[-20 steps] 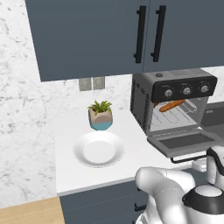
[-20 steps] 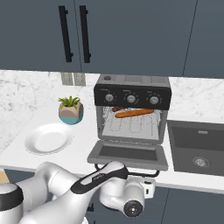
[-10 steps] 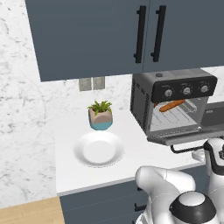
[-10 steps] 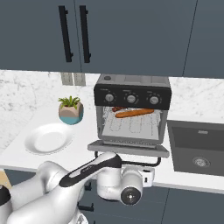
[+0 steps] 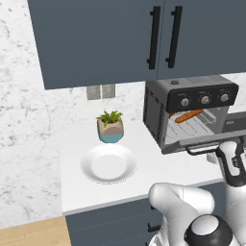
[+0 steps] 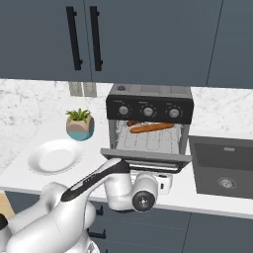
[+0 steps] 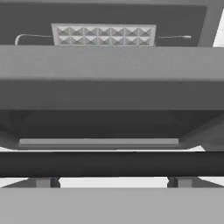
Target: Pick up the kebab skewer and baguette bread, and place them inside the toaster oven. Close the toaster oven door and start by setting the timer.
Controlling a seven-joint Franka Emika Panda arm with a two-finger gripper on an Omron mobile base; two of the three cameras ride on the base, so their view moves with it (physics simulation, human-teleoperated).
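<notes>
My gripper (image 6: 165,184) sits low in the right base view, just under the front edge of the toaster oven door (image 6: 146,157), right of frame centre, with my white forearm sweeping in from the lower left. Its jaws stand wide apart and I hold nothing. In the hand view the door's underside (image 7: 112,78) spans the frame as a broad grey slab, and its bar handle (image 7: 112,163) runs as a dark horizontal band across the lower middle, close in front of my hand; I cannot tell whether I touch it. The door is partly raised, tilted well above level, not shut. The toaster oven (image 6: 149,103) stands on the white counter (image 6: 20,173) at the centre of the right base view and at the right of the left base view, its three knobs in a row along the top front. Inside, on the wire rack, the baguette bread (image 6: 152,128) lies slanted, its right end higher; it shows as an orange stick in the oven mouth in the left base view too (image 5: 189,116). Just left of the bread's near end, a small dark red-brown bit is the kebab skewer (image 6: 132,123), mostly hidden behind the frame. A white plate (image 5: 108,163) rests left of the oven, with a potted plant (image 5: 110,127) behind it near the wall. A dark sink (image 6: 223,168) lies right of the oven.
</notes>
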